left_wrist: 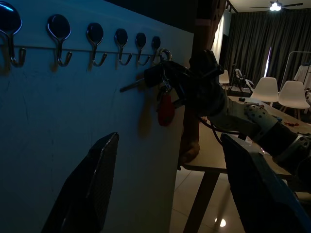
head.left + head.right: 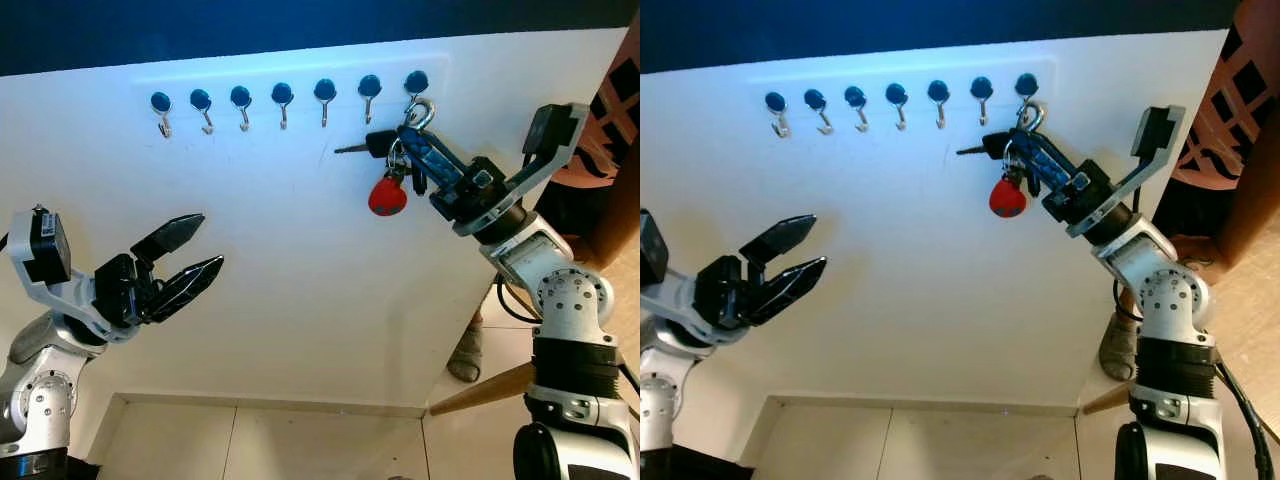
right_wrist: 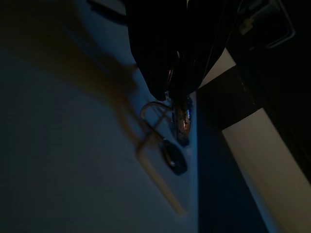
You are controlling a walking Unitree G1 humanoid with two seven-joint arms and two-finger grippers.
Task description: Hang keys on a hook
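Idling at lower left of frame, the left gripper [image 2: 190, 255] gapes wide, holding nothing. Upper right: the right gripper [image 2: 418, 140] is clamped on the keys [image 2: 388, 180], long axis slanting up-left. The key ring [image 2: 421, 112] sits just under the rightmost hook [image 2: 414, 88]; contact unclear. Likely lift onto hook remains.

We are finding the right tool [image 2: 418, 140] covering much of the keys [image 2: 385, 160], so where its fingers are meeting the bunch is hidden. Whether the silver ring [image 2: 420, 112] is touching the rightmost hook [image 2: 413, 88] is too small to tell. In the right wrist view the fingers [image 3: 170, 48] are showing as a dark mass just beside that hook, hiding the bunch. In the left wrist view the bottom edge is cutting off the left tool's fingers [image 1: 97, 184].
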